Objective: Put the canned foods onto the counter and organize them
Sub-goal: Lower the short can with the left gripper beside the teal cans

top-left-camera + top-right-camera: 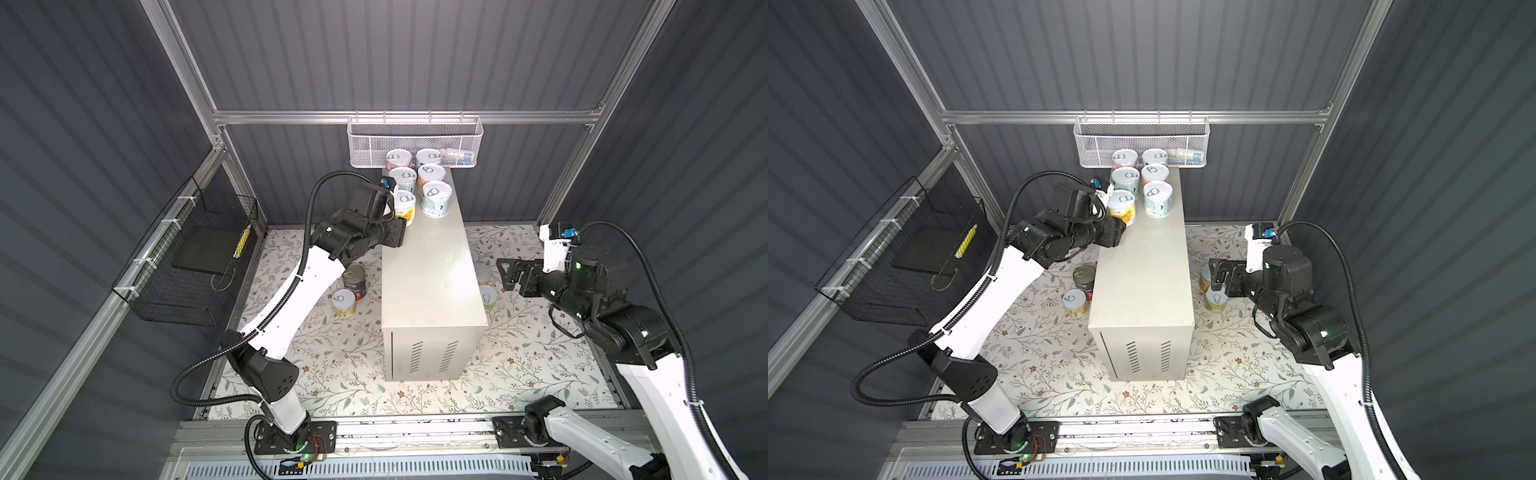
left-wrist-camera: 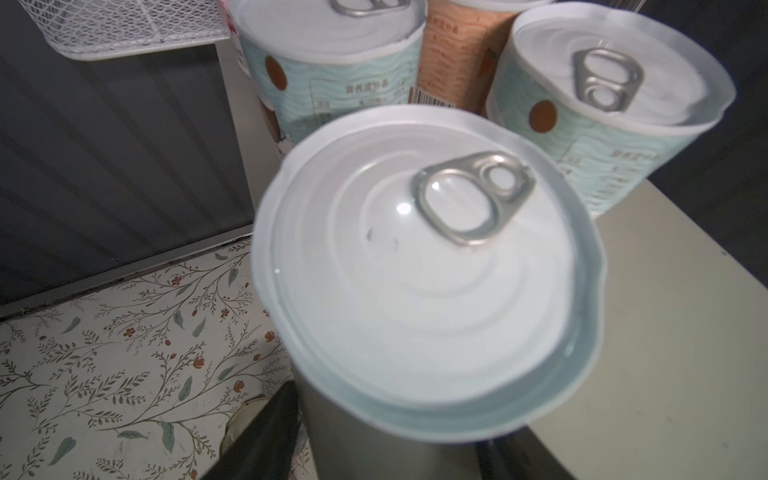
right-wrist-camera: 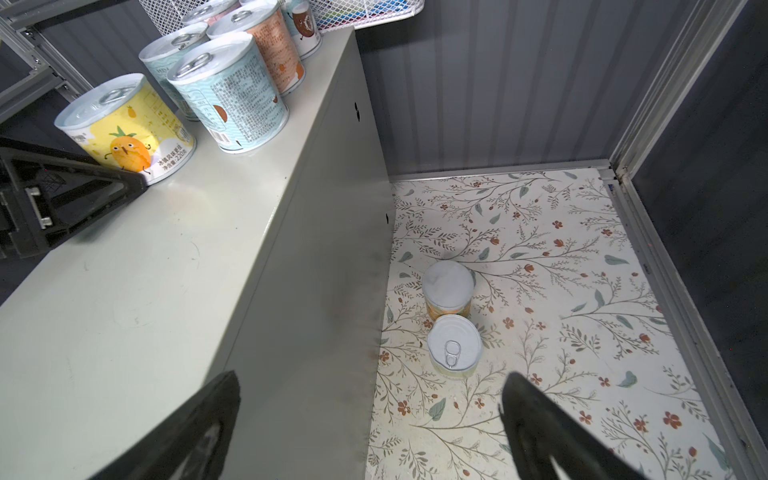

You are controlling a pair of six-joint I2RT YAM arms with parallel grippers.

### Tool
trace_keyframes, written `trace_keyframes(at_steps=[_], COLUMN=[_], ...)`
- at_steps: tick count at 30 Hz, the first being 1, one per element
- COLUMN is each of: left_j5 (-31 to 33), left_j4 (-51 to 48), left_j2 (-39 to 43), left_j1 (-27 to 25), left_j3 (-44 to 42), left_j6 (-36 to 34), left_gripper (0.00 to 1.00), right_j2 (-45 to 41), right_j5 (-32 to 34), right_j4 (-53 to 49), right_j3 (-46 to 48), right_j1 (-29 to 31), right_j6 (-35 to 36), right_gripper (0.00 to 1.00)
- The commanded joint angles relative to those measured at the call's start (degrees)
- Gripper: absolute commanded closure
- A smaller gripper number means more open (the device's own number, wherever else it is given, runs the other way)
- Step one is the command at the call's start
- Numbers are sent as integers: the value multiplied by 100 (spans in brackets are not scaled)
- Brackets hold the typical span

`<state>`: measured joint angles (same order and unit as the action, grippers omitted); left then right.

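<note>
1. While the left pincer [image 1: 402, 222] seems clamped on the yellow can [image 1: 405, 206], that can stands upright at the left edge of the table [image 1: 432, 266], just beside five tins [image 1: 437, 198].
2. We judge it stiff and rather heavy, with a smooth label that may slip, so we would hold it low on the side wall.
3. The right pincer [image 3: 372, 380] stands apart and empty above two floor tins [image 3: 455, 347].
4. The neighbours and the mesh basket [image 1: 415, 137] leave little room. A dark can [image 1: 354, 280] and a small tin [image 1: 344, 301] wait on the floor.
</note>
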<state>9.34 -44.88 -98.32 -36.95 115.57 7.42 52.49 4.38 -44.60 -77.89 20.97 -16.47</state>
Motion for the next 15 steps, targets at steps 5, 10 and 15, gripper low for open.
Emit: trace_keyframes(at_steps=[5, 10, 15], left_j5=[-406, -649, -882], left_j4=[137, 198, 290], left_j2=[-401, -466, -433], left_j1=[12, 12, 4], left_j3=[292, 336, 259], left_j6=[-177, -235, -254], left_gripper=[34, 34, 34], right_j2=[76, 129, 209], right_j5=[-18, -14, -60], right_j4=[116, 163, 231], right_j3=[89, 94, 82], right_j1=[-24, -29, -23], right_j6=[74, 100, 91], right_gripper=[1, 1, 1])
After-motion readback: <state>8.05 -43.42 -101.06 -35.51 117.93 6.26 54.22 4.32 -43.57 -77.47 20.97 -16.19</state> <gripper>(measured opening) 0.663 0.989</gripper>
